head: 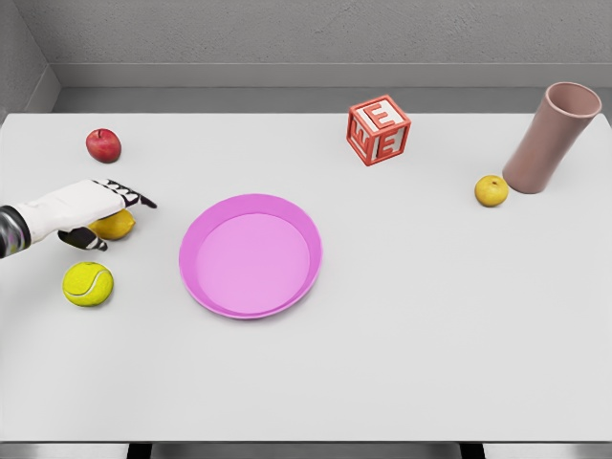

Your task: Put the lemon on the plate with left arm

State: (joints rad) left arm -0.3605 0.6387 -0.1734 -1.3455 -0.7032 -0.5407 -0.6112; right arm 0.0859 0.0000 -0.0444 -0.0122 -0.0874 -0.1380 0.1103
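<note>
Yellow lemon sits on the table left of the pink plate, half under the left robot hand with fingers spread around it but not visibly closed; it should wrap snugly before lifting.

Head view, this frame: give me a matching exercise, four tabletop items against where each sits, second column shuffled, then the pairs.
Items:
1. apple
2. tennis ball
3. letter block
4. cup

Places:
A. far right of the table, a small yellow fruit beside its base
B. back left corner area
C. front left, nearer than the left hand
D. back of the table, right of centre, behind the pink plate

Pairs: 1-B, 2-C, 3-D, 4-A
</note>
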